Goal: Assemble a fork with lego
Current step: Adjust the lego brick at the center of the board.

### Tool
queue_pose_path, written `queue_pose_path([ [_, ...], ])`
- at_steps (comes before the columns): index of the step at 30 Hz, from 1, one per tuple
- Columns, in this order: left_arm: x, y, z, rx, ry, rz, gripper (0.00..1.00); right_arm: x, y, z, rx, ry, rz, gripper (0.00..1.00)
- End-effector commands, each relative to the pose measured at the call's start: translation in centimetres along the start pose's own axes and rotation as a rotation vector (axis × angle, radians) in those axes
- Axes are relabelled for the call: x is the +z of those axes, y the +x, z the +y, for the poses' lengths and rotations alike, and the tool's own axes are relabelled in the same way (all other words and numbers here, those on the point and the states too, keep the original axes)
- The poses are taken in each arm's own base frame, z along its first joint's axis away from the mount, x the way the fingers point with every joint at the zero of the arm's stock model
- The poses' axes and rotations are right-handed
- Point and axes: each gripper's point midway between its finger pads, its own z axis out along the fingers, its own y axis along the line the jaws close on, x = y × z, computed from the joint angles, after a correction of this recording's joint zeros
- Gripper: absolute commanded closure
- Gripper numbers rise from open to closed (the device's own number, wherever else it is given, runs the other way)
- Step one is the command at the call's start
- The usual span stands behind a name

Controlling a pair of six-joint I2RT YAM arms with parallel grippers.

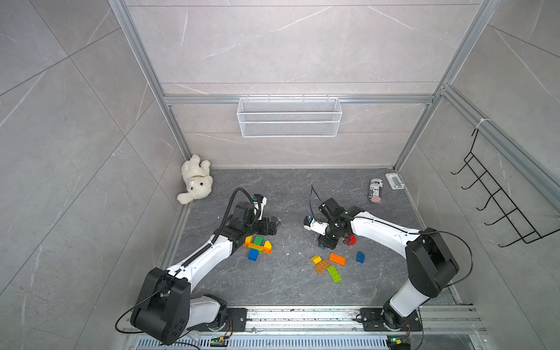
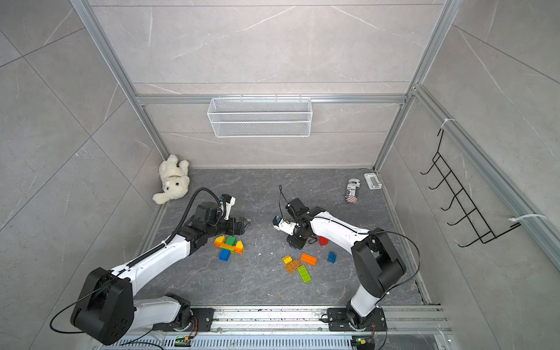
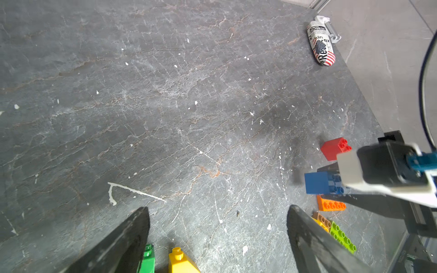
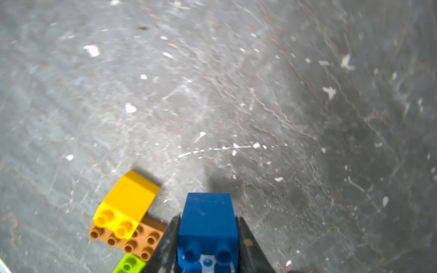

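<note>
A partly built lego cluster (image 1: 257, 245) of orange, green, yellow, lime and blue bricks lies on the dark table. My left gripper (image 1: 274, 225) hovers just behind it, open and holding nothing; the left wrist view shows its jaws (image 3: 217, 210) wide apart over bare table, with the green brick (image 3: 147, 258) and yellow sloped brick (image 3: 181, 261) beneath. My right gripper (image 4: 207, 217) is shut on a blue brick (image 4: 208, 224), low over the table (image 1: 321, 246). Next to it lie loose yellow (image 1: 316, 259), brown (image 1: 322, 266), orange (image 1: 337, 258), lime (image 1: 334, 273), blue (image 1: 360, 257) and red (image 1: 351, 240) bricks.
A white plush bear (image 1: 195, 181) lies in the back left corner. A printed can (image 1: 375, 190) and a small white fitting (image 1: 394, 181) sit at the back right. A wire basket (image 1: 289, 116) hangs on the back wall, a black hook rack (image 1: 497, 200) on the right wall.
</note>
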Motion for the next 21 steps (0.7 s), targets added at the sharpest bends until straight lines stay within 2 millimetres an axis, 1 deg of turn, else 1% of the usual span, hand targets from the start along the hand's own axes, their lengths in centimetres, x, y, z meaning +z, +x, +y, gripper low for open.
queue_pose_path([
  [1,-0.6,-0.6,-0.3,0.064,0.02,-0.022,0.07,0.6,1.8,0.7,-0.113,-0.046,0.097,0.84],
  [3,-0.5,-0.4,-0.2,0.079,0.02,-0.02,0.07,0.8,2.3,0.7,-0.126,-0.062,0.139,0.84],
  [6,-0.5,-0.5,-0.3,0.096,0.028,-0.043,0.07,0.5,1.9,0.5,-0.165,-0.046,0.12,0.84],
  [8,-0.5,-0.5,-0.4,0.106,0.038,-0.06,0.07,0.6,2.1,0.3,-0.198,-0.043,0.137,0.84],
  [11,-0.1,-0.5,-0.4,0.12,0.051,-0.073,0.07,1.3,1.7,0.1,-0.226,-0.047,0.135,0.84],
  [13,0.1,-0.4,-0.3,0.127,0.052,-0.065,0.07,2.1,1.9,0.0,-0.234,-0.052,0.143,0.84],
  [15,0.1,-0.3,-0.3,0.13,0.053,-0.061,0.07,2.5,1.9,0.0,-0.237,-0.042,0.128,0.83],
  [19,0.0,-0.1,-0.4,0.135,0.063,-0.063,0.05,2.5,2.1,-0.1,-0.237,-0.01,0.105,0.75],
  [21,0.0,0.0,-0.5,0.135,0.07,-0.062,0.05,2.0,1.7,0.0,-0.224,0.0,0.074,0.7],
])
